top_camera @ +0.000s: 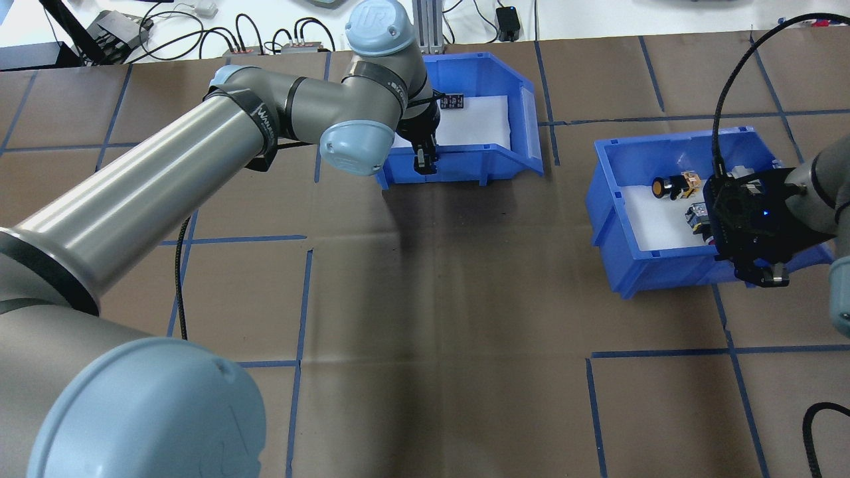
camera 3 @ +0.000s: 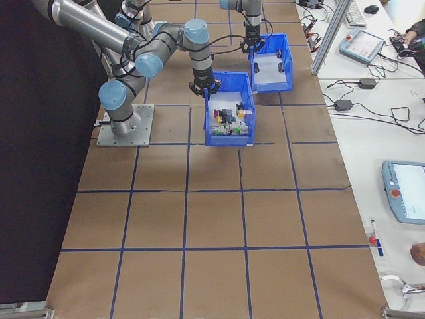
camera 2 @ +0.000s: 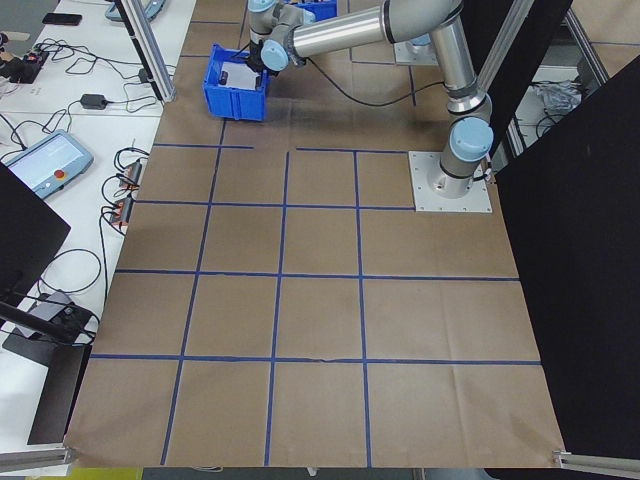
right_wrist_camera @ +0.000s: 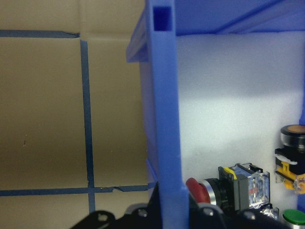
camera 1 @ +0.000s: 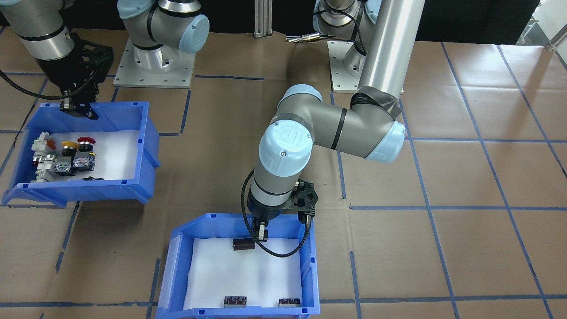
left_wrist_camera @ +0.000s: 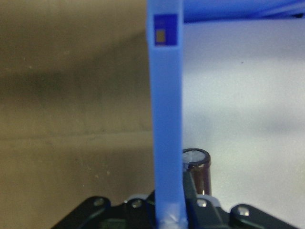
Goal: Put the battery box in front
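Observation:
The battery box [camera 1: 309, 270] is a blue bin lined with white foam, standing on the table with a dark battery [camera 1: 243, 244] near its robot-side wall and two more by its far wall. My left gripper [camera 1: 262, 232] reaches down over that wall and is shut on it. The left wrist view shows the blue wall [left_wrist_camera: 167, 119] running between the fingers, with a battery [left_wrist_camera: 197, 169] just inside. From overhead, the battery box [top_camera: 478, 166] lies at the far centre with my left gripper [top_camera: 425, 161] on its near wall. My right gripper [camera 1: 79, 110] is shut on the other bin's wall.
A second blue bin [camera 1: 146, 146] holds red, yellow and white push-button switches [camera 1: 66, 155]; overhead it [top_camera: 664, 272] sits on the right. Brown paper with a blue tape grid [top_camera: 431, 299] covers the table. Cables and devices lie on the white bench beyond the far edge [top_camera: 199, 26].

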{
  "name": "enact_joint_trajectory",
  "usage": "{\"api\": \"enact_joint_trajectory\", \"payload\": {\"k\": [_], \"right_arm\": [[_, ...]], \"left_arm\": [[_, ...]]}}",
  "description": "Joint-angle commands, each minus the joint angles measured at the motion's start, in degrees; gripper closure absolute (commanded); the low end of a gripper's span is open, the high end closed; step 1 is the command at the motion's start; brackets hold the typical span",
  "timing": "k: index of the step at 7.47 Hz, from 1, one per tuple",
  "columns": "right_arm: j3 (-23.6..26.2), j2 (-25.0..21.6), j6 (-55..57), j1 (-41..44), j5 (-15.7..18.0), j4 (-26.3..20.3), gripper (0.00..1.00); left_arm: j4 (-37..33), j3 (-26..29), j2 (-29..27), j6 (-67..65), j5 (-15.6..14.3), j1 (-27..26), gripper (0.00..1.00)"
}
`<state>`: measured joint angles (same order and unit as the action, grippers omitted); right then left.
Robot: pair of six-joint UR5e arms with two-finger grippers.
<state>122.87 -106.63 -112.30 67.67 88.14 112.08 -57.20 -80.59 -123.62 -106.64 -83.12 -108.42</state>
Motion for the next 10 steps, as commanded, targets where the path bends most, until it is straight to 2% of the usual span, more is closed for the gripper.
{"api": "enact_joint_trajectory", "payload": {"k": [1,2,3,4,5,6,7,9,10], "right_arm": [[0.09,-0.06,0.07,0.00,-0.07,-0.28,0.98],[0.09,-0.15,0.07,0.00,-0.07,-0.28,0.98],[0.09,-0.41,0.07,0.00,-0.07,-0.28,0.98],[0.09,-0.42,0.07,0.00,-0.07,-0.28,0.98],[0.09,-0.50,0.07,0.09,-0.16,-0.37,0.98],[0.18,-0.59,0.15,0.18,-0.16,-1.67,0.98],[0.53,-1.64,1.20,0.61,-0.33,-4.04,0.98],[4.81,-5.40,2.35,1.32,-0.60,-4.24,0.98],[7.54,-8.21,3.83,2.19,-0.60,-4.15,0.98]], "left_arm": [[0.07,0.78,-1.09,-1.45,-0.02,-1.09,0.98],[0.07,0.78,-1.27,-1.55,-0.28,-1.18,0.91],[-0.02,0.87,-1.01,-1.64,-0.72,-1.18,0.75],[-0.02,1.13,-0.66,-1.55,-0.90,-0.83,0.43],[-0.19,1.92,-0.66,-1.72,-0.99,-0.66,0.18],[-0.19,2.71,-0.74,-3.03,-2.12,-0.39,0.00],[-0.89,3.41,0.13,-3.04,-2.91,-0.13,0.00],[-2.99,2.99,3.63,3.84,-3.09,1.44,0.01],[-8.57,2.63,6.43,12.69,-7.71,2.50,0.01]]}}
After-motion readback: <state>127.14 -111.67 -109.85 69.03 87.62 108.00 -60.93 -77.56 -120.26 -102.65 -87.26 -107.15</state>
